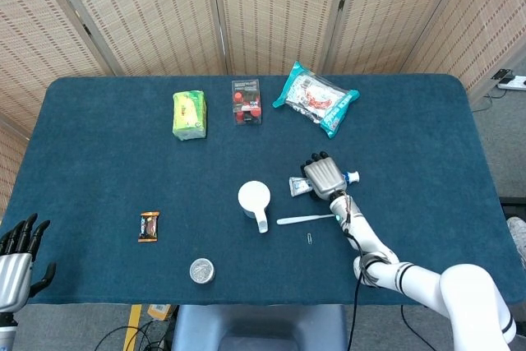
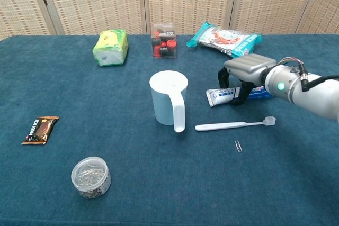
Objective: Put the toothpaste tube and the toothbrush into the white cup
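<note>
Right hand (image 2: 244, 72) arched over tube (image 2: 222, 96) at cup's (image 2: 168, 96) 3 o'clock, fingers curled around it; grip unconfirmed.

Right hand (image 2: 242, 72): grey metal back, black fingers; white forearm, green indicator light, thin wrist cables. Left hand (image 1: 16, 254): apparently identical, only partly in frame.

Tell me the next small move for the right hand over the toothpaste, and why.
Probably close the fingers on the toothpaste tube. The right hand arches over the tube's middle, fingers down on either side, yet the tube lies flat on the table. The white cup stands upright beside it.
</note>
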